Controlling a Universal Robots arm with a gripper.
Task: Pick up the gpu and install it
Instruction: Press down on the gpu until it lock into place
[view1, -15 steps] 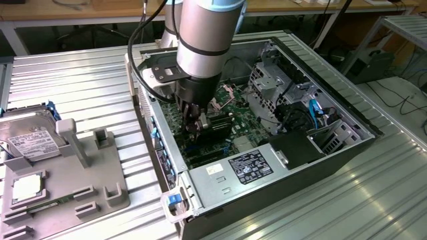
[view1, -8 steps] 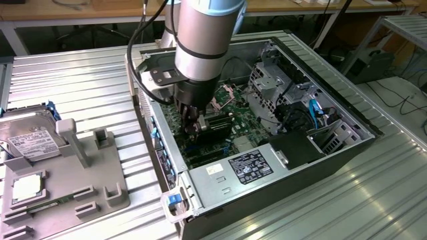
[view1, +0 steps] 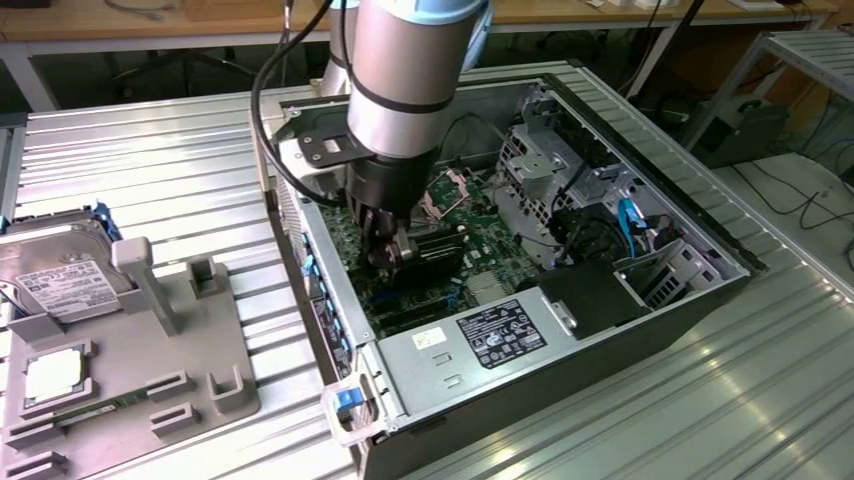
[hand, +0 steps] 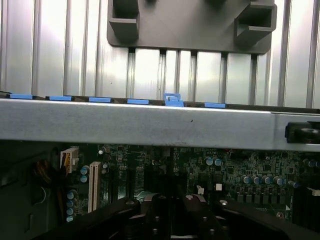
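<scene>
1. The arm (view1: 400, 90) reaches down into the open PC case (view1: 667, 200), which lies on its side on the ribbed metal table (view1: 160, 170).
2. The claw (view1: 387, 245) sits low over the motherboard (view1: 481, 230), near the case wall on the exterior view's left.
3. The gpu (view1: 434, 262) is just below the claw: a dark flat card, standing on edge on the board, beside the silver power supply (view1: 481, 345).
4. So the pick-up looks done. The card is already off the grey holder (view1: 134, 370) out on the table, where the hard drive (view1: 60, 275) is still parked.
5. Whether the card is fully seated I cannot tell; the arm hides its lower edge and the slot (the blue latches (hand: 137, 101) along the case rim give no clue either).
6. My read: the task is well past halfway, with the card at or very near its slot, and final seating still open.
7. Claw state: clenched almost fully, gripping nothing.
8. In the wrist view the dark fingers (hand: 150, 220) show close together over the green board, with the case rim (hand: 150, 125) crossing the frame and the holder beyond it on the table.
</scene>
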